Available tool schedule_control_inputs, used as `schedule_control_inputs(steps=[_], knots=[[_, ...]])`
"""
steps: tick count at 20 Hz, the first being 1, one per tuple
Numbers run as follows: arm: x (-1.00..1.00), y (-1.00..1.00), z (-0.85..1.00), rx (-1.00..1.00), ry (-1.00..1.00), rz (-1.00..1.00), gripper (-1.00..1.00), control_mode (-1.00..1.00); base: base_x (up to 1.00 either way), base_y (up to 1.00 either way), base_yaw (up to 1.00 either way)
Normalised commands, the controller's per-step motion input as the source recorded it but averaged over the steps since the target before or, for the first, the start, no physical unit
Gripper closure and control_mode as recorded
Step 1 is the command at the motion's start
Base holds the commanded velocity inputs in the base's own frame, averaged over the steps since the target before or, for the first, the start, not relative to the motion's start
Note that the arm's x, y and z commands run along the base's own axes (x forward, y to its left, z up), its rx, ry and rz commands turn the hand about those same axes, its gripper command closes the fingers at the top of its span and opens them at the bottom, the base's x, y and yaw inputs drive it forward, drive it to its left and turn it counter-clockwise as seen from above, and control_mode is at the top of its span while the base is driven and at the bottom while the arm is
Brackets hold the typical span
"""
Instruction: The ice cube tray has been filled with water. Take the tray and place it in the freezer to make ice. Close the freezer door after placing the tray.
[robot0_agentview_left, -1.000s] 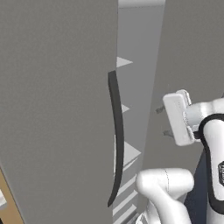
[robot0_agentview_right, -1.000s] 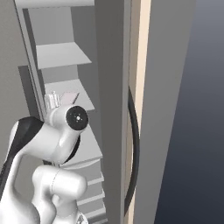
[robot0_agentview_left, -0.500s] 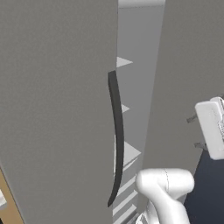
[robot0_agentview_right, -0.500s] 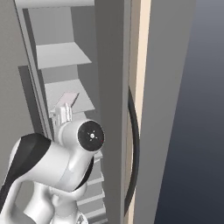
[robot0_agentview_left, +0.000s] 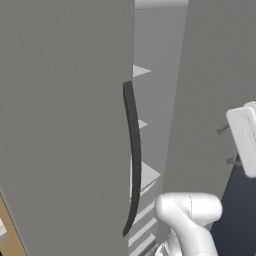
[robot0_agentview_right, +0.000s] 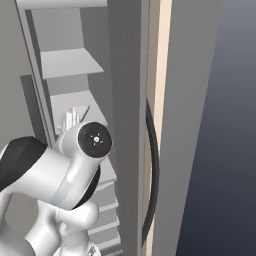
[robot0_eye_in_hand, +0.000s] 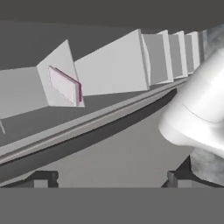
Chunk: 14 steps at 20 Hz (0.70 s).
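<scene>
Holding my gripper (robot0_eye_in_hand: 111, 177) with its fingers spread wide apart and nothing between them, I look along it into the freezer (robot0_agentview_right: 75, 100). The two dark fingertips (robot0_eye_in_hand: 43, 178) sit at the bottom of the hand view, clear of everything.

Beyond them, the ice cube tray (robot0_eye_in_hand: 64, 85) lies flat on one of the white shelves (robot0_eye_in_hand: 116, 68), close to that shelf's front edge, its magenta rim showing along one side. In the right base view the tray (robot0_agentview_right: 75, 114) peeks out just above my wrist, on the shelf below the upper one. So the placing looks done, and the step in hand, as I judge it, is shutting the freezer door (robot0_agentview_left: 60, 125).

The door stands open, its long black handle (robot0_agentview_left: 132, 160) curving down its edge in the left base view. To do this well, I should keep my hand out of the compartment and come round to the outer face of the door and push flat and steady near the handle edge, where leverage is best. I should keep my elbow out of the door's swing and follow through until the door meets the fridge body, since a light tap might leave it ajar.
</scene>
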Motion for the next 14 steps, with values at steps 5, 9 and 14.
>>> schedule_control_inputs(steps=[5, 9, 14], knots=[[0.00, 0.00, 0.00, 0.00, 0.00, 0.00, -1.00, 1.00, 0.00, -0.05, 0.06], [0.00, 0.00, 0.00, 0.00, 0.00, 0.00, -1.00, 1.00, -0.13, -0.06, 0.21], [0.00, 0.00, 0.00, 0.00, 0.00, 0.00, -1.00, 1.00, -0.20, -0.29, 0.34]])
